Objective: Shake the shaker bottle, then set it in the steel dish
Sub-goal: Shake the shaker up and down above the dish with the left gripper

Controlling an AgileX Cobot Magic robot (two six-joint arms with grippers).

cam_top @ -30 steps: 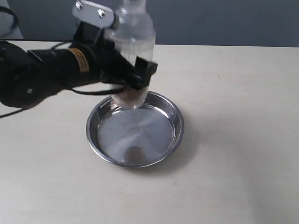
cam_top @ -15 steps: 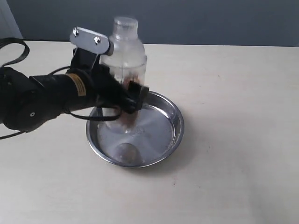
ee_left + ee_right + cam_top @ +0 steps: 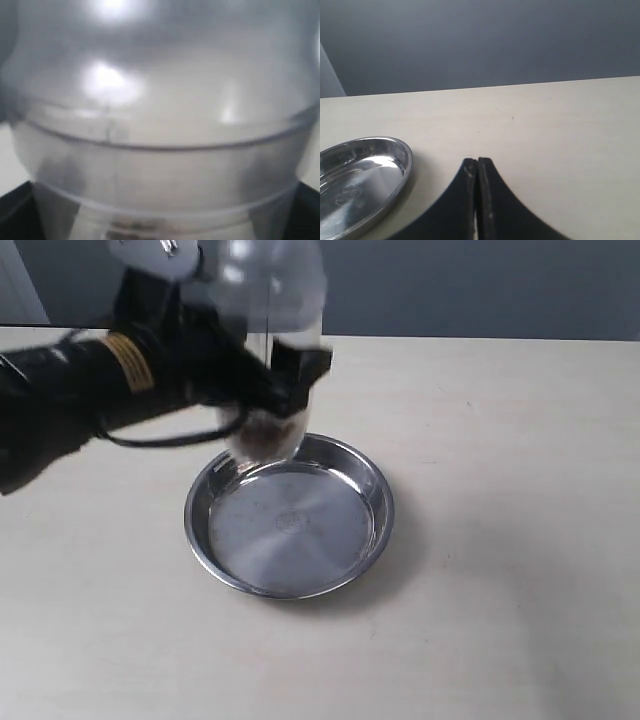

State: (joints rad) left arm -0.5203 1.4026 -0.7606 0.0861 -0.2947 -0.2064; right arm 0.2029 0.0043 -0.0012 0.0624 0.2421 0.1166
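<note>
Over the far rim of the steel dish [image 3: 378, 502], exterior view: clamping the shaker bottle [image 3: 268, 310] mid-body with the left fingers [image 3: 300, 368], holding it aloft and blurred; judging shaking under way. Left wrist view: showing only bottle wall [image 3: 160, 150]. Right wrist view: idling above the surface [image 3: 560, 125], right fingers [image 3: 469, 200] pressed together. Next: lowering upright to dish centre, then releasing.

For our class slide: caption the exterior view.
The left pincer holds the shaker bottle above the steel dish on a beige table.

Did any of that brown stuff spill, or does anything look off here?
Nothing stands out. The brown granules are inside the shaker bottle, which the left gripper holds above the steel dish. None show in the dish or on the table.
</note>
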